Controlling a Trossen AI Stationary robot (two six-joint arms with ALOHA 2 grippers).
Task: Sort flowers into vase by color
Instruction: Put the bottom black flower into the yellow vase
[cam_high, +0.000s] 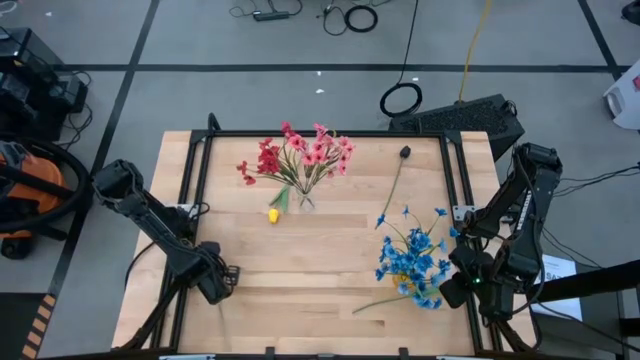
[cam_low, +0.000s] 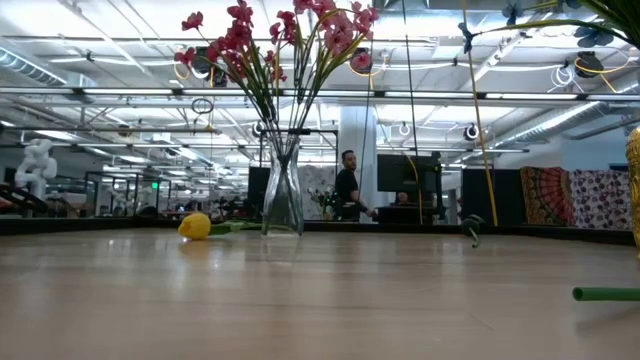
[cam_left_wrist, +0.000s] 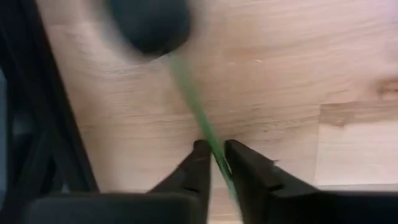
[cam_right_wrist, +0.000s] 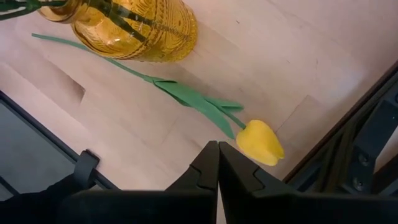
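The left end effector (cam_left_wrist: 214, 152) sits near the front-left part of the wooden tabletop (cam_high: 320, 270), its 2 fingers drawn close on either side of a thin green stem (cam_left_wrist: 189, 93). The stem runs straight out from between the fingertips toward a dark bud (cam_left_wrist: 152, 25) lying on the wood just ahead. Whether the fingers already press the stem cannot be told; a narrow gap remains on each side.

The right end effector (cam_right_wrist: 217, 149) hangs near the front-right corner, fingers pressed together and holding nothing. A yellow tulip (cam_right_wrist: 260, 142) lies on the tabletop just beside its fingertips, with its leafy stem running back past an amber glass vase (cam_right_wrist: 134, 28). That vase holds the blue flowers (cam_high: 412, 262).

At the far-middle of the tabletop a clear glass vase (cam_low: 283, 195) stands upright with the red flowers (cam_high: 265, 160) and pink flowers (cam_high: 325, 152) in it. A 2nd yellow bud (cam_high: 273, 214) lies just beside its base. Another dark bud on a long stem (cam_high: 404, 153) lies between the 2 vases, toward the far edge.
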